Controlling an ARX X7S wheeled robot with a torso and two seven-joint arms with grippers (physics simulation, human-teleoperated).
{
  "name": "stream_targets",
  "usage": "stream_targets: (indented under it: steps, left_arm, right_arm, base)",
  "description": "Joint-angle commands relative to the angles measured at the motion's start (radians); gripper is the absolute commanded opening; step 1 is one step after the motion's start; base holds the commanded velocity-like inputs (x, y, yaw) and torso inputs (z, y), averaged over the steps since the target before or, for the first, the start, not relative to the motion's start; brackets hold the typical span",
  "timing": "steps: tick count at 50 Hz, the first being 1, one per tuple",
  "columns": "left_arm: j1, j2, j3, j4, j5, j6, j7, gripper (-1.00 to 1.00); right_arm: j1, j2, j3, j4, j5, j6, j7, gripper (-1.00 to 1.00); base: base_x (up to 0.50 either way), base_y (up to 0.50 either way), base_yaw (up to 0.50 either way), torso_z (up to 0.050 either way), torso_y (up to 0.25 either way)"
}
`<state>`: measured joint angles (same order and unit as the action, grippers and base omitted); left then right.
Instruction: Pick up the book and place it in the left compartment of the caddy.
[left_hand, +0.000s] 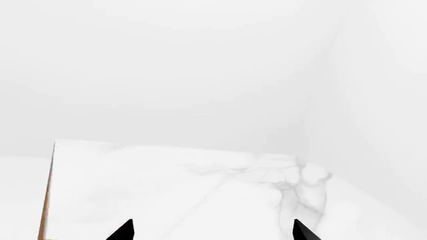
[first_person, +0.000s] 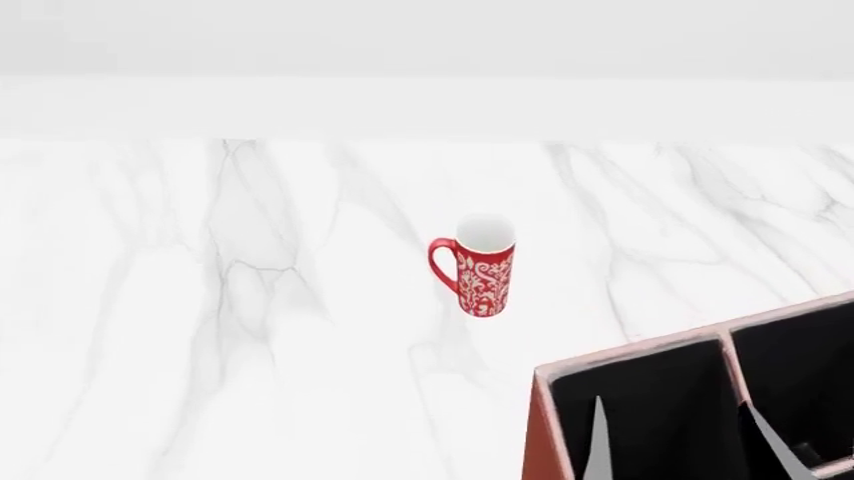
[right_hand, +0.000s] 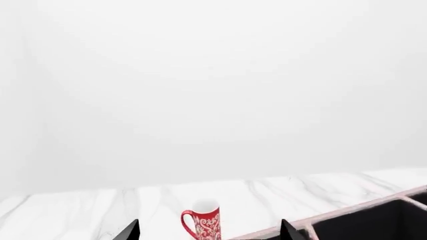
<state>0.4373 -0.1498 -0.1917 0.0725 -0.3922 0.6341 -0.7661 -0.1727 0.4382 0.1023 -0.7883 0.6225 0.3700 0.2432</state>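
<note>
While mug (first_person: 483, 265) stands upright on marble table (first_person: 240, 330), caddy (first_person: 541, 430) near; both grippers' jaws spread, empty.

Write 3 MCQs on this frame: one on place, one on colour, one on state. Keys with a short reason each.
1. In the head view, where does the mug stand relative to the caddy?
A. Inside it
B. On the marble table, apart from it, further from the robot
C. Touching its near wall

2. What colour is the mug?
A. Plain black
B. Blue with stripes
C. Red with a pale pattern

3. What is the left gripper holding?
A. Nothing, tips apart
B. The mug
C. A book

Key: 1 B, bare marble shows between mug and caddy. 2 C, red body, pale pattern. 3 A, the left wrist view shows only marble between the spread tips.
</note>
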Motion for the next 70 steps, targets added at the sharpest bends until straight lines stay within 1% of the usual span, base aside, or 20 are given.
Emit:
stream_targets:
  steps: [1,7,15,19,20,21,23,24,25,27,28,37,47,53,57,58,59,62,65,70]
  left_arm:
    - [0.006,-0.013,0.041,-0.01,0.04,0.029,0.045,1.0]
    - [0.008,-0.015,0.043,-0.009,0.041,0.03,0.042,1.0]
    - [0.01,-0.016,0.045,-0.008,0.044,0.036,0.039,1.0]
    - [0.01,-0.018,0.046,-0.008,0.043,0.037,0.038,1.0]
    - [0.01,-0.018,0.046,-0.008,0.043,0.037,0.037,1.0]
    - [0.011,-0.018,0.046,-0.008,0.042,0.038,0.037,1.0]
    - [0.01,-0.019,0.047,-0.009,0.043,0.037,0.036,1.0]
    - [0.011,-0.019,0.047,-0.009,0.042,0.038,0.036,1.0]
    - [0.011,-0.02,0.047,-0.009,0.041,0.039,0.036,1.0]
    - [0.011,-0.02,0.047,-0.009,0.042,0.04,0.035,1.0]
    - [0.011,-0.02,0.048,-0.01,0.042,0.04,0.034,1.0]
    - [0.011,-0.021,0.051,-0.01,0.043,0.044,0.031,1.0]
    - [0.012,-0.024,0.053,-0.01,0.044,0.043,0.025,1.0]
    - [0.011,-0.025,0.054,-0.012,0.043,0.042,0.023,1.0]
    - [0.009,-0.027,0.056,-0.015,0.042,0.041,0.021,1.0]
    - [0.009,-0.028,0.056,-0.013,0.043,0.038,0.02,1.0]
    - [0.009,-0.028,0.057,-0.014,0.043,0.039,0.02,1.0]
    - [0.009,-0.03,0.058,-0.013,0.045,0.034,0.017,1.0]
    - [0.012,-0.029,0.057,-0.013,0.044,0.04,0.016,1.0]
    - [0.011,-0.03,0.059,-0.013,0.049,0.036,0.013,1.0]
  right_arm:
    - [-0.003,-0.008,-0.004,0.01,-0.016,-0.018,-0.021,1.0]
    - [0.001,-0.004,-0.015,0.007,-0.018,0.005,-0.004,1.0]
    - [0.002,0.004,-0.041,-0.005,-0.034,0.031,0.012,1.0]
    - [-0.006,0.007,-0.054,-0.01,-0.048,0.017,0.0,1.0]
    - [-0.026,0.003,-0.053,-0.017,-0.054,-0.038,-0.039,1.0]
    - [-0.03,0.003,-0.05,-0.016,-0.038,-0.042,-0.047,1.0]
    - [-0.027,0.012,-0.076,-0.017,-0.097,-0.033,-0.035,1.0]
    - [-0.024,0.011,-0.072,-0.016,-0.064,-0.016,-0.032,1.0]
    - [-0.021,0.015,-0.082,-0.017,-0.088,-0.01,-0.025,1.0]
    - [-0.014,0.018,-0.096,-0.012,-0.119,0.002,-0.01,1.0]
    - [-0.017,0.01,-0.077,-0.012,-0.073,-0.006,-0.02,1.0]
    - [-0.011,0.01,-0.074,-0.005,-0.068,-0.002,-0.009,1.0]
    - [0.004,0.018,-0.05,0.018,-0.053,0.012,0.009,1.0]
    - [0.061,0.065,-0.053,0.009,-0.057,0.079,0.03,1.0]
    - [0.139,0.139,-0.049,0.002,-0.025,0.156,0.012,1.0]
    - [0.165,0.172,-0.055,-0.001,0.011,0.181,-0.025,1.0]
    - [0.195,0.195,-0.079,0.002,-0.012,0.197,-0.033,1.0]
    - [0.302,0.229,-0.098,0.051,-0.002,0.241,-0.062,1.0]
    - [0.38,0.255,-0.088,0.086,0.056,0.293,-0.086,1.0]
    - [0.443,0.302,-0.143,0.154,0.015,0.288,-0.162,1.0]
  base:
    - [0.5,0.0,0.0,0.0,0.0]
    - [0.49,0.0,0.0,0.0,0.0]
    - [0.0,0.0,0.0,0.0,0.001]
    - [0.0,0.0,0.0,0.0,0.0]
    - [0.0,0.0,0.0,0.0,0.0]
    - [0.0,0.0,0.0,0.0,0.0]
    - [0.0,0.0,0.0,0.0,0.0]
    - [0.0,0.0,0.0,0.0,0.0]
    - [0.0,0.0,0.0,0.0,0.0]
    - [-0.25,0.0,0.0,0.0,0.0]
    - [-0.5,0.0,0.0,0.0,0.0]
    - [-0.47,0.0,0.0,0.0,0.0]
    - [0.0,0.0,0.0,0.0,0.0]
    - [0.0,0.0,0.0,0.0,0.0]
    - [0.0,0.0,0.0,0.0,0.0]
    - [0.0,0.0,0.0,0.0,0.0]
    - [0.0,0.0,0.0,0.0,0.0]
    - [0.0,0.0,0.0,0.0,0.0]
    - [0.0,0.0,0.0,0.0,0.0]
    - [0.0,0.0,0.0,0.0,0.0]
